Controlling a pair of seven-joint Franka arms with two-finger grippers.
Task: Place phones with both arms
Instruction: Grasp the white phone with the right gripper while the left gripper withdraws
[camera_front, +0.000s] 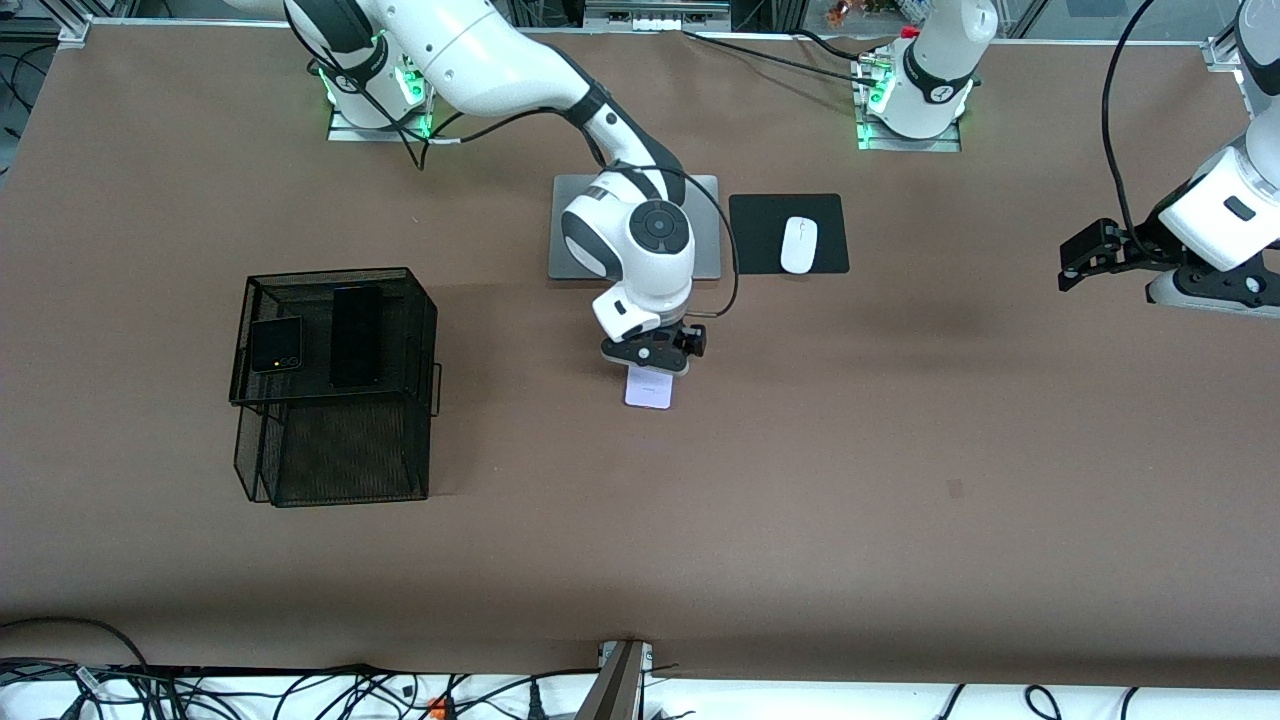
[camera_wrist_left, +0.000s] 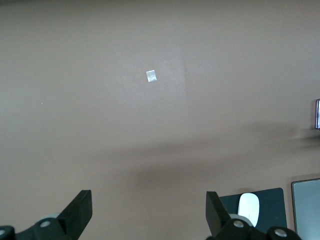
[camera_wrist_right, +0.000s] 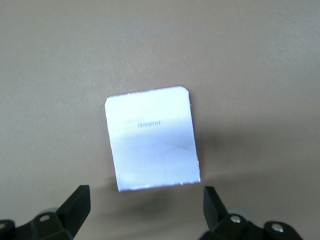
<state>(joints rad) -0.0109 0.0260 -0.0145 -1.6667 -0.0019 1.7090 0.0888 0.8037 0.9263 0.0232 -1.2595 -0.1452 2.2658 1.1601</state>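
The pale lavender-white phone (camera_front: 648, 389) lies flat on the brown table, nearer the front camera than the laptop; it fills the middle of the right wrist view (camera_wrist_right: 152, 137). My right gripper (camera_front: 650, 366) hangs open just over the phone's edge, fingers (camera_wrist_right: 75, 205) apart and touching nothing. The black flip phone (camera_front: 275, 345) and the long black slab (camera_front: 355, 335) lie side by side on top of the black mesh basket (camera_front: 420, 300). My left gripper (camera_front: 1072, 268) waits open and empty over bare table at the left arm's end; it also shows in the left wrist view (camera_wrist_left: 148, 210).
A silver laptop (camera_front: 705, 225) lies under the right arm's wrist, with a white mouse (camera_front: 798, 244) on a black pad (camera_front: 830, 215) beside it. The left wrist view shows the mouse (camera_wrist_left: 248, 207) and a small pale mark (camera_wrist_left: 151, 76) on the table.
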